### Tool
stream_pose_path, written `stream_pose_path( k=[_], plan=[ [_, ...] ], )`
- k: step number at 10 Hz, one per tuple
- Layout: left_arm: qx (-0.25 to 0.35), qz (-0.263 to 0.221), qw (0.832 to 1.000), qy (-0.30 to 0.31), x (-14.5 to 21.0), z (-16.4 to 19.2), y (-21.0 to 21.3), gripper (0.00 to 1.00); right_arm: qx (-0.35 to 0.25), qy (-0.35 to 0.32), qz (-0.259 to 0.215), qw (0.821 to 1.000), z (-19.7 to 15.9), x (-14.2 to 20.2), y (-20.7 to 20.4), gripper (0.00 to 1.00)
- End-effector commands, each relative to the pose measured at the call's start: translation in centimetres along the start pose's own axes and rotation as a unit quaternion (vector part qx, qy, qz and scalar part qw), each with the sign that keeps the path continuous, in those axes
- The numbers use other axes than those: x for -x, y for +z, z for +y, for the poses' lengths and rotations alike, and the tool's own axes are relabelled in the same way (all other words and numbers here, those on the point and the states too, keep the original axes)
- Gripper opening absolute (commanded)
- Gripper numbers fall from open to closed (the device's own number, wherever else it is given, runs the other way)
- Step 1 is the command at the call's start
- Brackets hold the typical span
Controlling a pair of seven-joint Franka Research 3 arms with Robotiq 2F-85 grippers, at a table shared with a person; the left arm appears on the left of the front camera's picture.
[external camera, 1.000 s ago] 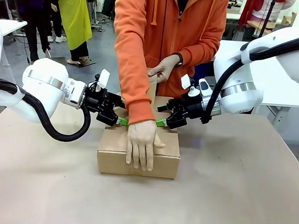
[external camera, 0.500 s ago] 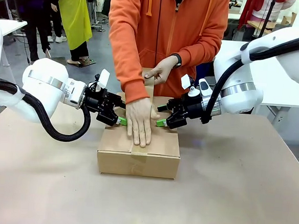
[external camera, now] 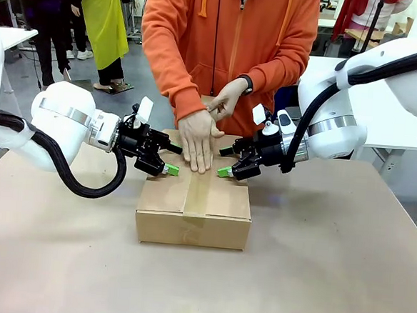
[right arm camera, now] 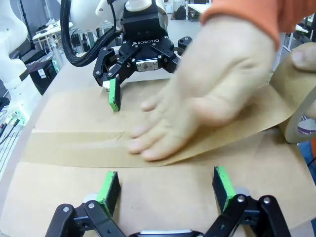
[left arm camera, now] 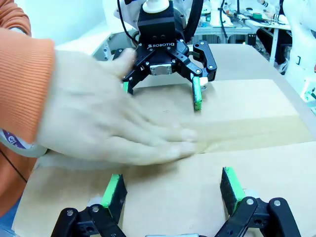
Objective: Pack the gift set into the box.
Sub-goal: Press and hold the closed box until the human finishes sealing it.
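The brown cardboard box (external camera: 194, 207) sits shut at the table's middle, with a tape strip (external camera: 195, 198) along its top seam. The gift set is hidden. My left gripper (external camera: 169, 161) is open, its green pads resting on the box's left top flap (left arm camera: 172, 189). Opposite it, my right gripper (external camera: 226, 163) is open on the right flap (right arm camera: 166, 188). Between them, a person's hand (external camera: 197, 139) presses flat on the tape at the far end of the box. The person's other hand holds a tape roll (right arm camera: 302, 123) behind the box.
Brown paper covers the table (external camera: 329, 272), which has free room in front of the box and on both sides. The person in an orange hoodie (external camera: 231, 43) stands close at the far edge. Other people stand farther back at the left.
The person's flat hand has slid along the tape from the box's near edge to its far end. Neither gripper has moved.
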State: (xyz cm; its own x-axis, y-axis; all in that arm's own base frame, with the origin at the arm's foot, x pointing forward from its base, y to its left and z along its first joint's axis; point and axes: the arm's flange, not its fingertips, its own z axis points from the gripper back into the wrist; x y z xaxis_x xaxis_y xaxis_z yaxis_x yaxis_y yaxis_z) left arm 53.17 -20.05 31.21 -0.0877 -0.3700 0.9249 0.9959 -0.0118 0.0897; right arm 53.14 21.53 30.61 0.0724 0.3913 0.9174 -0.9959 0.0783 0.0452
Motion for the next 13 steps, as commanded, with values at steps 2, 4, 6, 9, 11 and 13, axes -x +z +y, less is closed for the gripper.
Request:
stream_pose_path(
  k=[2, 4, 6, 9, 11, 13],
  plan=[
    [-0.005, -0.003, 1.000, 0.000, 0.21, -0.15, -0.09, 1.00, 0.001, -0.002, 0.002, 1.000, 0.07, 0.23, 0.00, 1.00],
    [-0.005, -0.003, 1.000, 0.000, 0.21, -0.15, -0.09, 1.00, 0.001, -0.002, 0.002, 1.000, 0.07, 0.23, 0.00, 1.00],
    [-0.005, -0.003, 1.000, 0.000, 0.21, -0.15, -0.09, 1.00, 0.001, -0.002, 0.002, 1.000, 0.07, 0.23, 0.00, 1.00],
    [-0.005, -0.003, 1.000, 0.000, 0.21, -0.15, -0.09, 1.00, 0.001, -0.002, 0.002, 1.000, 0.07, 0.23, 0.00, 1.00],
    [-0.005, -0.003, 1.000, 0.000, 0.21, -0.15, -0.09, 1.00, 0.001, -0.002, 0.002, 1.000, 0.07, 0.23, 0.00, 1.00],
    [-0.005, -0.003, 1.000, 0.000, 0.21, -0.15, -0.09, 1.00, 0.001, -0.002, 0.002, 1.000, 0.07, 0.23, 0.00, 1.00]
  ],
)
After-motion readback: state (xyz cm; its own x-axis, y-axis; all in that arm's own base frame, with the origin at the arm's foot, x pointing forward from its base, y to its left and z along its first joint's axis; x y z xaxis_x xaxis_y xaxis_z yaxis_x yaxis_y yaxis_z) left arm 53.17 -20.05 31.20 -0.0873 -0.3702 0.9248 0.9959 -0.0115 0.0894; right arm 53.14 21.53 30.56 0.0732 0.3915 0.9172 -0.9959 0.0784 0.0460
